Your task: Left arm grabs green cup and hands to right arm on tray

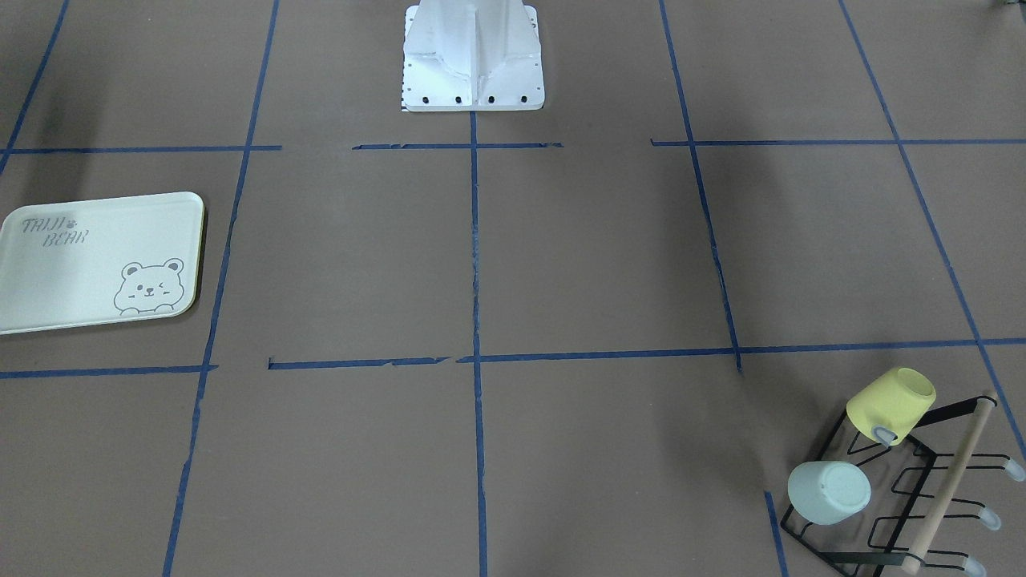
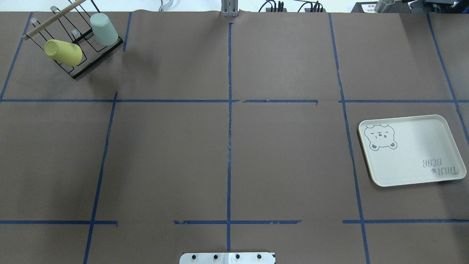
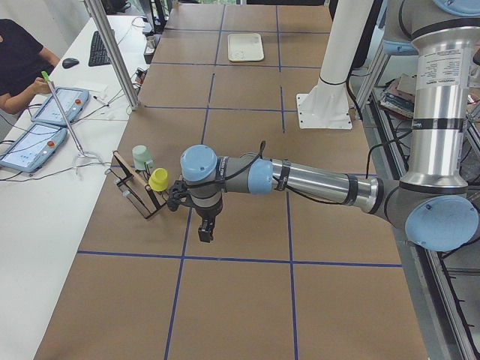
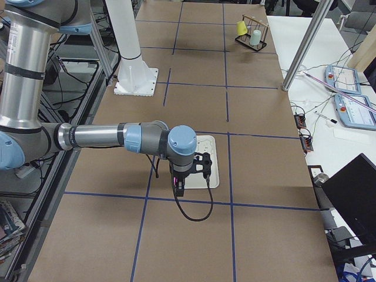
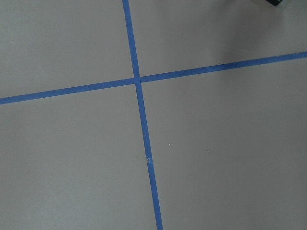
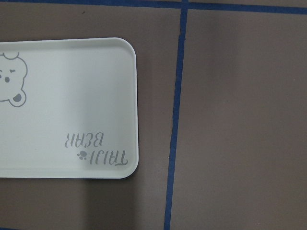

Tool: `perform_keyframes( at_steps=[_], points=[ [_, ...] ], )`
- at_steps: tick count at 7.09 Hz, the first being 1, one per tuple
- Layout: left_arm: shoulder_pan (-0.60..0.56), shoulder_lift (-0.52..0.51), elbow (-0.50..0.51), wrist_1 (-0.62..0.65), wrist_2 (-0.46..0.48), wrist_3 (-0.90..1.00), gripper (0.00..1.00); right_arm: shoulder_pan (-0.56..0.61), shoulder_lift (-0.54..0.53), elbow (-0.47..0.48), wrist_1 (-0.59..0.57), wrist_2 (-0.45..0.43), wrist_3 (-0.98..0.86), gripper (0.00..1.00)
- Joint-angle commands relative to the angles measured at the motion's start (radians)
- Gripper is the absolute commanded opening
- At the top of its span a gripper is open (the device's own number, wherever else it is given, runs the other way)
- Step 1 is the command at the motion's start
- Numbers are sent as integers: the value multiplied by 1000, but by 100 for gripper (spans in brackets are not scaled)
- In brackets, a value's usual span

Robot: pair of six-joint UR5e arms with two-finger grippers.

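Leaning mouth-down over a prong, the green cup sits on a black wire rack at the worktop's far left corner, as the robot counts sides. Its long axis is tilted, not upright, with the closed base uppermost and tipped toward the operators' side. A yellow cup hangs on the same rack just beside it, not touching it, on the side nearer the robot's base.

In the side view from that end, the left hand hangs fingers-down above the worktop near the rack, touching nothing. The green cup lies outward from it, toward the operators, and the yellow cup stands roughly between the two. The grab likely turns on this relation. I judge the hand must clear the yellow cup and meet the green one across its tilted wall rather than straight from above. Whether the fingers are spread or closed I cannot tell. No other view shows them, and the left wrist camera sees only tape lines.

The tray lies well apart at the opposite end. The right hand hangs over its edge, and its spread cannot be told either. The left arm is plainly the nearer one to the cup.
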Motion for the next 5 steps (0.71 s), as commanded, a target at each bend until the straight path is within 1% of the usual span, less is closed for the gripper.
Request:
perform_keyframes(
  at_steps=[1,4,5],
  points=[
    [2,-2,-16,6,0,3,100,0,2,1,2,0,-2,100],
    [2,1,-20,4,4,-5,100,0,7,2,2,0,5,100],
    [2,4,2,3,3,-4,100,0,8,2,2,-2,5,100]
  ],
)
